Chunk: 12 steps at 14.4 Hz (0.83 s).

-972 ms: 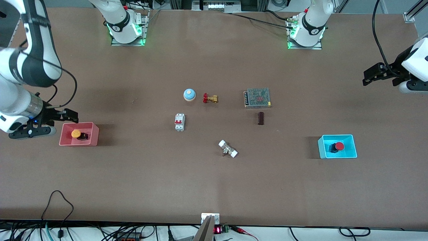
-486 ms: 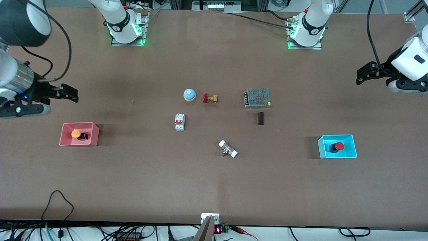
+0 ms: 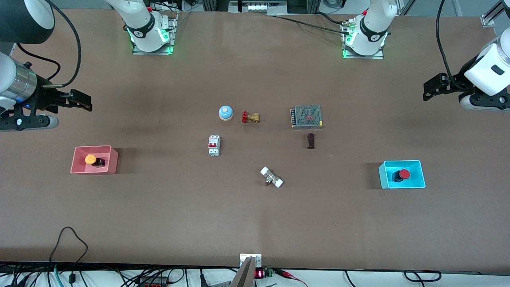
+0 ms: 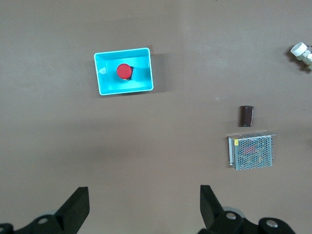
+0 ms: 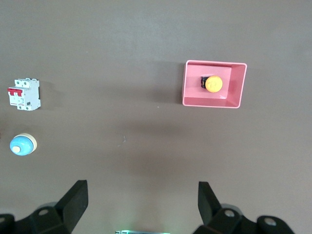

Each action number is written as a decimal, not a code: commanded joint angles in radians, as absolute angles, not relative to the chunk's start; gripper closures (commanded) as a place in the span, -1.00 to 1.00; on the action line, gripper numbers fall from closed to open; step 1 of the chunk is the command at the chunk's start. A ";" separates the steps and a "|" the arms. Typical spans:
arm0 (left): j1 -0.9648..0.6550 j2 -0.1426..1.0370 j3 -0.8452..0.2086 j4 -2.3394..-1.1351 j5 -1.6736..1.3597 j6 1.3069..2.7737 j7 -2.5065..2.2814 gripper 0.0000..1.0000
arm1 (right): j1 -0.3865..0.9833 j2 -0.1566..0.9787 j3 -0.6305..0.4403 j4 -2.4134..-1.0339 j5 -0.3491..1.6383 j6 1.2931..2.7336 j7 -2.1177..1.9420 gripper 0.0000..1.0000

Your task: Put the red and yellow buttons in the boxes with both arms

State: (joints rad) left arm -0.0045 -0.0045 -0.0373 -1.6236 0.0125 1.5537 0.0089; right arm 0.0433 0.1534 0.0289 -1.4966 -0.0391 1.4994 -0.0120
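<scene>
The orange-yellow button (image 3: 91,159) lies in the pink-red box (image 3: 112,161) toward the right arm's end of the table. The red button (image 3: 404,173) lies in the cyan box (image 3: 401,185) toward the left arm's end. My right gripper (image 3: 81,100) is open and empty, up over bare table, apart from the pink-red box. My left gripper (image 3: 432,85) is open and empty, up over bare table, apart from the cyan box. The left wrist view shows my left gripper (image 4: 144,192), the cyan box (image 4: 100,73) and the red button (image 4: 124,71). The right wrist view shows my right gripper (image 5: 141,187), the pink-red box (image 5: 209,101) and the yellow button (image 5: 213,84).
In the middle of the table lie a blue bell (image 3: 225,113), a brass valve with a red handwheel (image 3: 250,117), a mesh-topped power supply (image 3: 306,116), a white circuit breaker (image 3: 214,145), a small dark block (image 3: 310,140) and a white-capped fitting (image 3: 271,177).
My right gripper has moved up and away from the pink-red box, toward the robots' bases. My left gripper has shifted only slightly sideways. Both buttons stay in their boxes.
</scene>
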 commanded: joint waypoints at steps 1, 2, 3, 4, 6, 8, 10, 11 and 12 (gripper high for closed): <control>-0.015 0.003 -0.025 -1.594 0.000 1.526 0.017 -1.00 | 0.040 0.166 0.031 -1.450 -0.038 1.456 -0.002 -1.00; -0.015 0.003 -0.025 -1.594 0.002 1.526 0.018 -1.00 | 0.040 0.166 0.031 -1.448 -0.038 1.456 -0.002 -1.00; -0.015 0.003 -0.025 -1.594 0.000 1.525 0.018 -1.00 | 0.040 0.167 0.031 -1.448 -0.038 1.456 -0.002 -1.00; -0.015 0.003 -0.025 -1.594 0.000 1.525 0.018 -1.00 | 0.038 0.167 0.031 -1.448 -0.035 1.456 -0.002 -1.00; -0.015 0.003 -0.025 -1.594 0.002 1.525 0.017 -1.00 | 0.037 0.173 0.031 -1.448 -0.035 1.462 -0.002 -1.00; -0.014 0.003 -0.025 -1.594 0.000 1.525 0.017 -1.00 | 0.035 0.173 0.031 -1.448 -0.035 1.460 -0.002 -1.00; -0.014 0.002 -0.025 -1.594 0.000 1.525 0.017 -1.00 | 0.035 0.175 0.029 -1.448 -0.035 1.462 -0.002 -1.00; -0.015 0.003 -0.025 -1.594 0.000 1.525 0.017 -1.00 | 0.035 0.175 0.029 -1.448 -0.037 1.463 -0.005 -1.00; -0.015 0.003 -0.025 -1.594 0.000 1.525 0.017 -1.00 | 0.035 0.175 0.029 -1.448 -0.037 1.463 -0.006 -1.00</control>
State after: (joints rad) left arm -0.0048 -0.0045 -0.0372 -1.6218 0.0125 1.5503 0.0089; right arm 0.0413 0.1646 0.0256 -1.4770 -0.0391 1.4798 -0.0113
